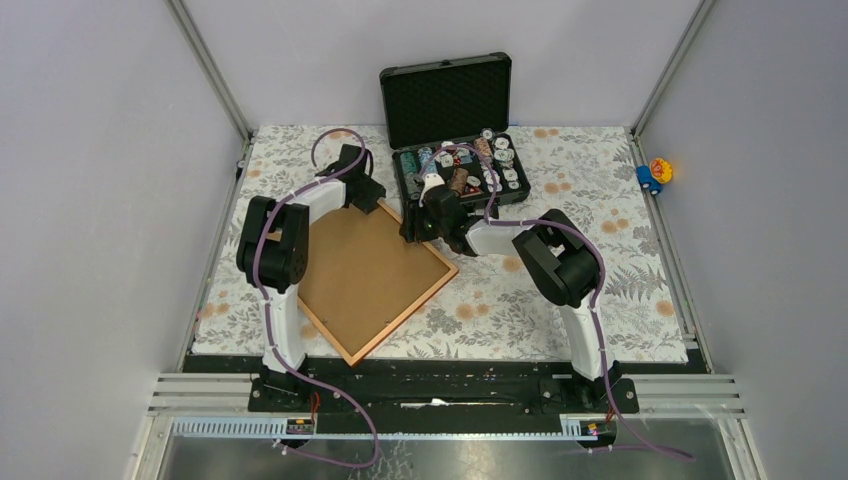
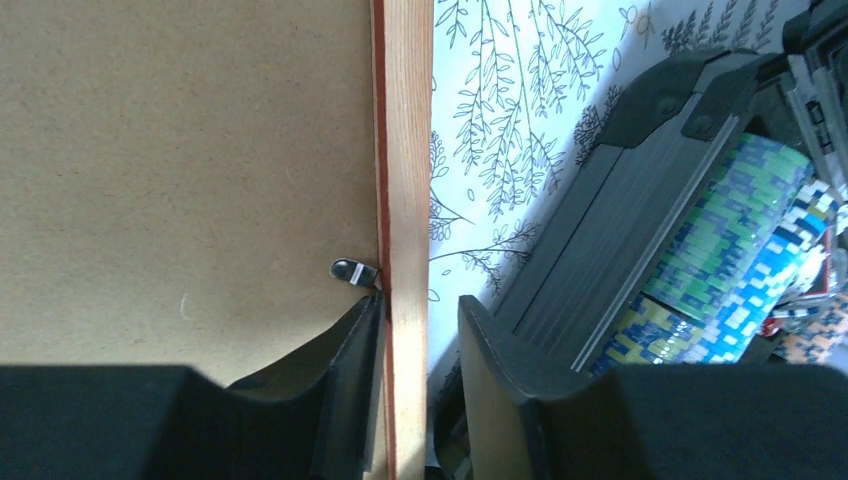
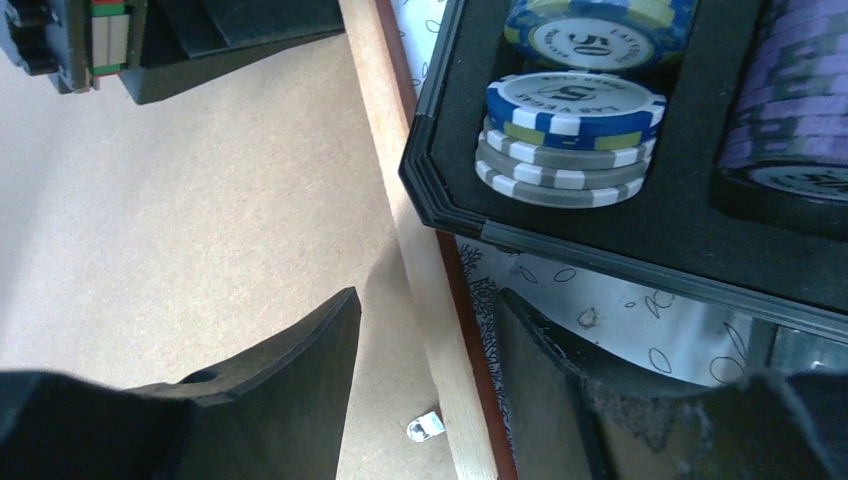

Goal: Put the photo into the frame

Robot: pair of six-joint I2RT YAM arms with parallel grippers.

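Observation:
The frame (image 1: pixel 405 316) lies face down on the floral cloth, its brown backing board (image 1: pixel 365 275) facing up. The photo is hidden. My left gripper (image 1: pixel 372 200) straddles the wooden rail (image 2: pixel 408 150) at the frame's far corner. Its left finger (image 2: pixel 355 340) touches the rail's inner edge beside a metal tab (image 2: pixel 350 270), while the right finger (image 2: pixel 490 350) stands off with a gap. My right gripper (image 1: pixel 415 232) spans the same rail (image 3: pixel 400 180) farther along. It is open (image 3: pixel 428 300), and both fingers are clear of the wood.
An open black case (image 1: pixel 455 165) of poker chips (image 3: pixel 570 130) sits right against the frame's far-right rail, close to both grippers. A small toy (image 1: pixel 657 172) lies at the table's right edge. Metal posts and grey walls enclose the cloth.

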